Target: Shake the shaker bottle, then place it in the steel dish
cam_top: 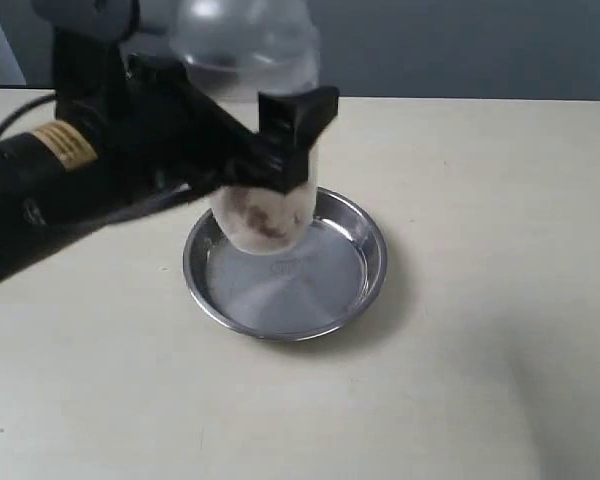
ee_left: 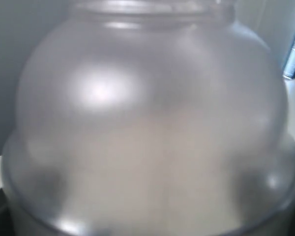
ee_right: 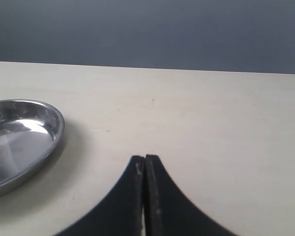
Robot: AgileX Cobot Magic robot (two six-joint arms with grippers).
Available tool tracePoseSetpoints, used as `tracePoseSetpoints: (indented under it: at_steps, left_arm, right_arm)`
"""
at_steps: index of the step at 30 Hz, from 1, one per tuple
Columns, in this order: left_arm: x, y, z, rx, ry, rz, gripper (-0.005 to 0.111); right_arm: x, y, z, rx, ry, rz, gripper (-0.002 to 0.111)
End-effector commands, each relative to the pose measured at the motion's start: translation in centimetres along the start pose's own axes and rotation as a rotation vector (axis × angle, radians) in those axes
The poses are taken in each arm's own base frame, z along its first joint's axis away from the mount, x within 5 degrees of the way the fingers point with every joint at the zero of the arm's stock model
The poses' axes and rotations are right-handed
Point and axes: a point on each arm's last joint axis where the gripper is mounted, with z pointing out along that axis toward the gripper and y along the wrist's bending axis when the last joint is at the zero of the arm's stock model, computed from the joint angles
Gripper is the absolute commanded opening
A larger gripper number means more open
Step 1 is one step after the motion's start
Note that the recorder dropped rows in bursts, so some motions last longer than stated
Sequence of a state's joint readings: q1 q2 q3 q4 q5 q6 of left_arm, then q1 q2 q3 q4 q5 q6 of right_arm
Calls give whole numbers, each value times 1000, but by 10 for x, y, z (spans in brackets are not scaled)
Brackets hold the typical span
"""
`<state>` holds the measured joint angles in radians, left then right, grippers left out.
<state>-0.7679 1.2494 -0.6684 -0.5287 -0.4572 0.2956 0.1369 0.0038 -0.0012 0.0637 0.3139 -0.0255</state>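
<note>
Presently the left gripper (cam_top: 280,145) is gripping the shaker bottle (cam_top: 245,45) around its mid-body, its jaws spread wide to take the bottle's girth and bearing on the clear wall on either side. The bottle is standing nearly upright, leaning only slightly, with its frosted dome uppermost and its base inside the outline of the steel dish (cam_top: 370,250). Brownish granules (cam_top: 258,218) are lying in the lower part of the bottle. In the left wrist view the frosted shoulder (ee_left: 147,123) is filling almost the whole picture, which is consistent with a firm, close hold.

The base is hanging well above the dish floor; a faint reflection is showing on the steel beneath it, but there is no contact.

The right gripper (ee_right: 145,167) is taking no part: its jaws are pressed together with nothing between them, and it is sitting over the bare table (cam_top: 480,350) beside the dish (ee_right: 59,132), apart from it.

Assessment of progress: the shaking step cannot be verified from one moment, and the granules are giving no sign either way. Judging by the bottle's height over the dish, the work is still sitting at the shaking stage. Outstanding items appear to be finishing the shake, seating the base flat on the dish floor, opening the left jaws, and drawing the arm clear without tipping the bottle.
</note>
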Motion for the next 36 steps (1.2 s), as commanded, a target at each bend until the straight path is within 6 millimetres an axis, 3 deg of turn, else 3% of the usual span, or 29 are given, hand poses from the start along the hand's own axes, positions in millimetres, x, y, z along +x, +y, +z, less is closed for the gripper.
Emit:
tracePoseSetpoints:
  at_steps: [1,3,5,7,8,11,12,13,14,18,19,21,24,26,28,32,36]
  left_arm:
    - [-4,8,0,-72,11,5,0]
    - [-20,4,1,-56,-78,115,0]
    - [-57,-10,-6,30,-199,216,0]
    - [-71,-23,-11,112,-175,244,0]
    - [-59,-22,-6,118,-91,231,0]
    - [28,17,25,-74,239,7,0]
    - [46,23,30,-115,309,-60,0]
    - [47,21,31,-106,316,-56,0]
    - [32,11,32,-53,258,7,0]
    - [-81,-36,3,139,-175,194,0]
    - [-88,-36,0,140,-191,207,0]
    - [-65,-22,10,77,-89,154,0]
    - [13,4,30,-35,194,61,0]
    - [42,9,33,-52,282,84,0]
    - [42,5,32,-45,270,94,0]
    - [16,5,25,-79,109,93,0]
    - [8,4,19,-76,78,98,0]
  right_arm:
    - [-1,0,0,-3,-11,-3,-1]
    - [-1,0,0,-3,-11,-3,-1]
    - [-1,0,0,-3,-11,-3,-1]
    - [-1,0,0,-3,-11,-3,-1]
    - [-1,0,0,-3,-11,-3,-1]
    - [-1,0,0,-3,-11,-3,-1]
    - [-1,0,0,-3,-11,-3,-1]
    - [-1,0,0,-3,-11,-3,-1]
    - [-1,0,0,-3,-11,-3,-1]
    - [-1,0,0,-2,-11,-5,-1]
    - [-1,0,0,-2,-11,-5,-1]
    - [-1,0,0,-2,-11,-5,-1]
    - [-1,0,0,-2,-11,-5,-1]
    - [-1,0,0,-2,-11,-5,-1]
    - [-1,0,0,-2,-11,-5,-1]
    - [-1,0,0,-2,-11,-5,-1]
    - [-1,0,0,-2,-11,-5,-1]
